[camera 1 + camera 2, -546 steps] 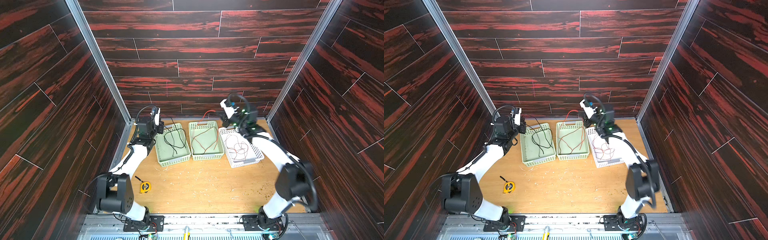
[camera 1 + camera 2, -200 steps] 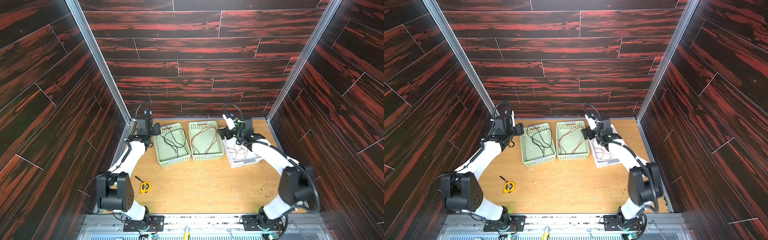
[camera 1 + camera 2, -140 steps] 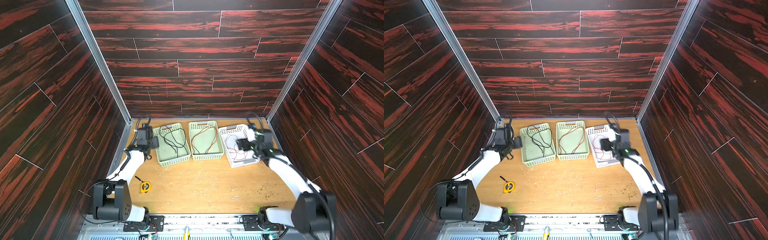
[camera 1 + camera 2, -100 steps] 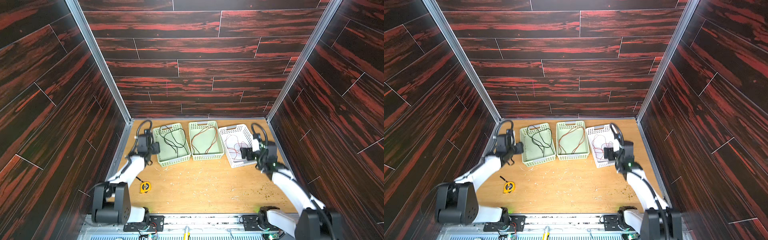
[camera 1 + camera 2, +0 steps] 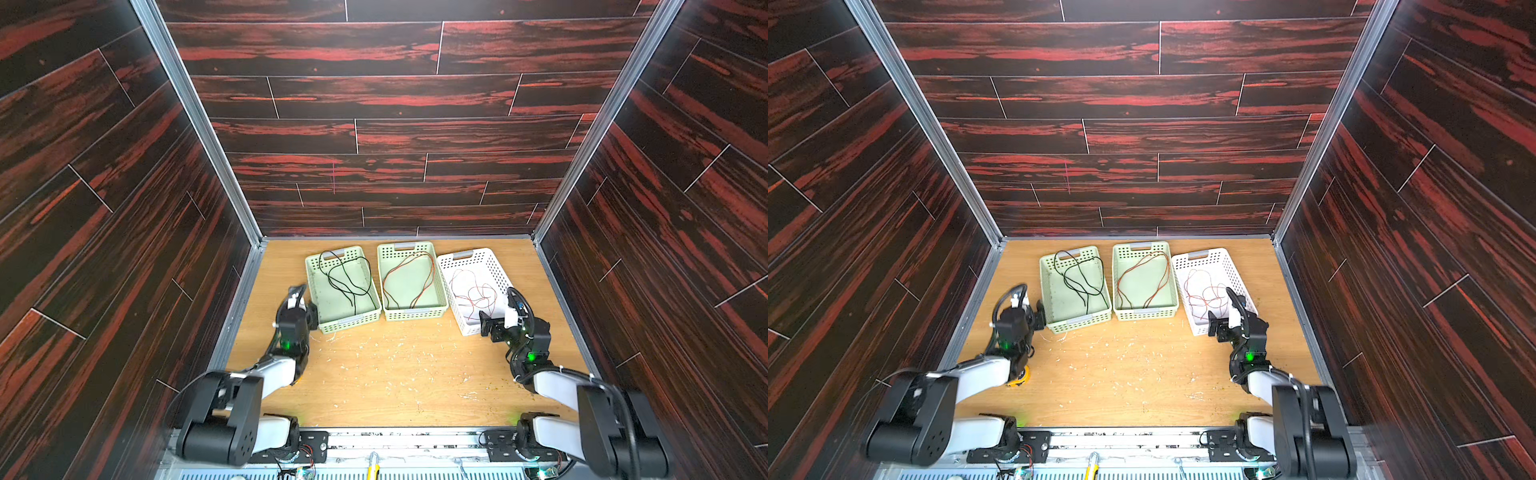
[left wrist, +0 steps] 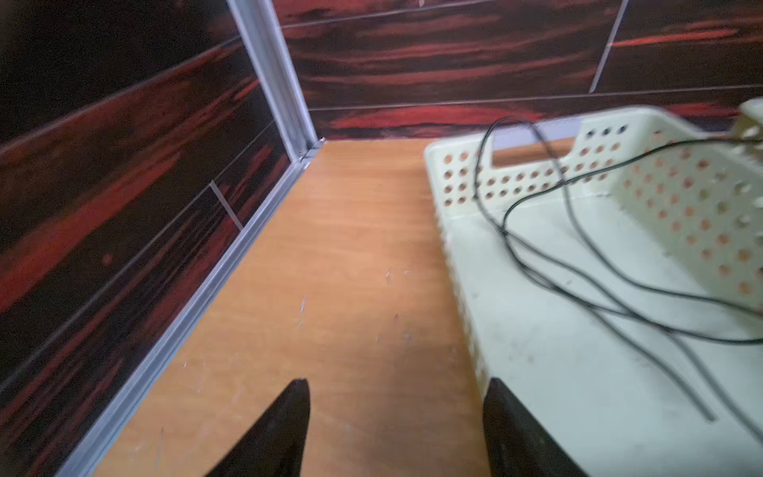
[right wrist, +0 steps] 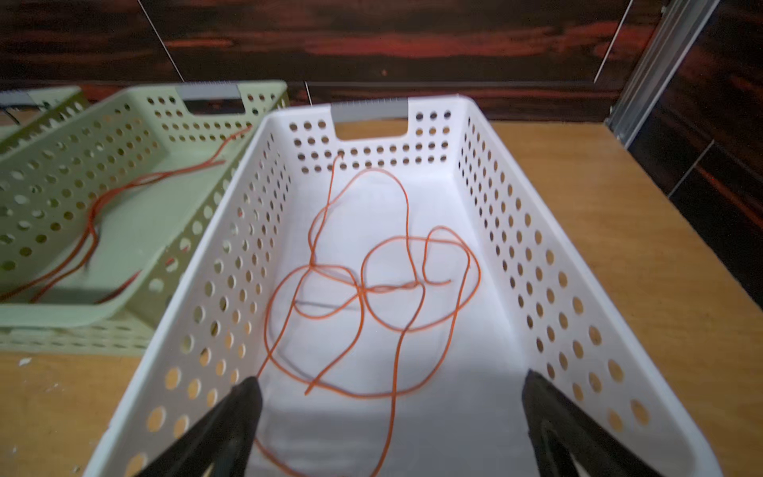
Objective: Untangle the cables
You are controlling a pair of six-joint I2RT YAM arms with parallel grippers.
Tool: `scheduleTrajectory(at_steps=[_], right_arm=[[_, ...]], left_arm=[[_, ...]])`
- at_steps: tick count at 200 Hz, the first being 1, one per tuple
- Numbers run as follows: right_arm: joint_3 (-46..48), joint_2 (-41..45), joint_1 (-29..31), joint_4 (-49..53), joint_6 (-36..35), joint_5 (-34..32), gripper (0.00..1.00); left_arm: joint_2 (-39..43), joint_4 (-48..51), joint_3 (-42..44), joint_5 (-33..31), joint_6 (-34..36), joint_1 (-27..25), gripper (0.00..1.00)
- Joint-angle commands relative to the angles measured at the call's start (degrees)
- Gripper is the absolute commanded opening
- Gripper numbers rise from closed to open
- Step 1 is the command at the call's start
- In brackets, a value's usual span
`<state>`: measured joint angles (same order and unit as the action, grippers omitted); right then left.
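Lying sorted in three baskets across the middle of both top views, the cables stretch mostly along the baskets' long axis, from the near edge of the table [image 5: 395,374] toward the back wall. The black cables [image 6: 504,235] loop in the left green basket [image 5: 349,322], one bend climbing over its far rim by the handle slot. The black-and-orange cable [image 7: 157,177] forms one long loop in the middle green basket [image 5: 415,313]. The orange cables [image 7: 388,288] coil in rounder, crossing loops in the white basket [image 5: 496,270].

The left hand [image 5: 311,312] hovers released and empty just beside the left green basket's near left corner, one finger [image 6: 508,417] over that corner. The right hand [image 5: 487,326] hangs spread wide, holding nothing, at the white basket's near end. A yellow tape measure [image 5: 1019,380] peeks from under the left arm at lower left, and pale flecks litter the table.

Compared with seconds earlier, both arms have pulled back from the baskets' far ends toward the lower part of the frame. The cables they held up now lie let go in the left and middle baskets.
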<state>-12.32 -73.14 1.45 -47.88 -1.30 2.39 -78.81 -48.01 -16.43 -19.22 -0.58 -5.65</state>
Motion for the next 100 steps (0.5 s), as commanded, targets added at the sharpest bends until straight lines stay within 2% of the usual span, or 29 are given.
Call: scheduleTrajectory(at_steps=[1,20,36,50,56,77,100], right_arm=[[-0.8,-2.0,-0.9,-9.2,-0.9,3.4,0.99],[-0.7,-2.9,-1.8,-11.0,-2.1,5.3,0.99],[-0.6,-4.8,-2.7,-13.3,-3.6,7.0,0.99],[0.7,-11.1,-4.4,-24.1,-2.0,9.2,0.99],[1.3,-11.7,-5.9,-25.1,-0.4,8.1,0.99],[1.6,-16.4,-8.8,-30.9,1.9,13.0,0.99],[-2.5,-16.3,-8.9,-22.8,2.3,12.2,0.99]], left_arm=[[-4.2,-12.7,1.7,-2.3,1.4,-0.2,0.70],[-5.4,-11.6,0.6,-3.9,0.1,0.1,0.71],[-7.4,-15.4,1.6,-2.5,0.0,0.7,0.71],[-10.3,-20.0,2.2,-1.8,0.3,0.8,0.71],[-10.8,-20.9,2.2,-2.6,0.2,0.8,0.71],[-9.2,-15.6,0.8,-2.5,-0.2,0.9,0.72],[-9.1,-10.6,-1.8,-1.8,-1.3,1.8,0.72]])
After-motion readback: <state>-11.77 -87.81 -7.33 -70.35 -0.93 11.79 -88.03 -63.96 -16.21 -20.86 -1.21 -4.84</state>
